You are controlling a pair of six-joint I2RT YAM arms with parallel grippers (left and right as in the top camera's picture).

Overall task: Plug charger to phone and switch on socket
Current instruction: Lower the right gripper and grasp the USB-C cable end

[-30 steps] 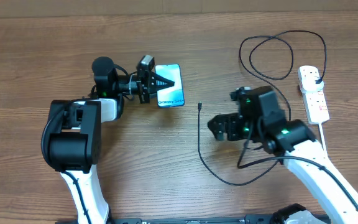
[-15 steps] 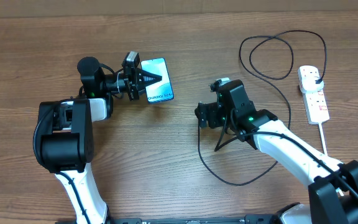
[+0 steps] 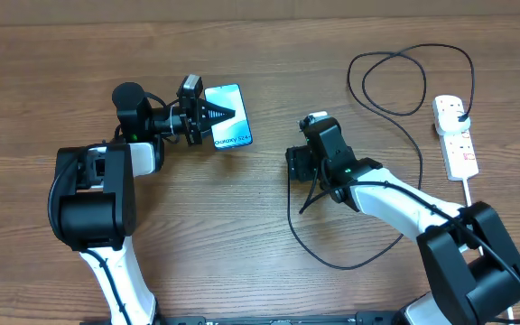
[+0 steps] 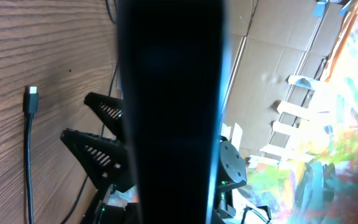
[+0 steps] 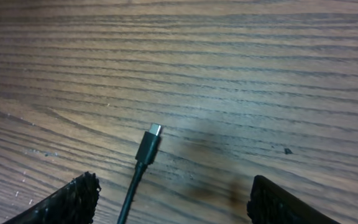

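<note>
My right claw [image 5: 174, 198] has swung in over the last second and now hangs with its fingers wide apart. The charger [image 5: 148, 146] lies with its connector tip flat on the table [image 5: 272, 68] between them, untouched. My left claw [image 3: 217, 115] stays clamped on the phone [image 3: 233, 132], which it carried up and to the left and has held steady since. I judge the tip is lined up for a pick. The socket [image 3: 457, 137] sits well off to the right, its switch yet to be dealt with.
</note>
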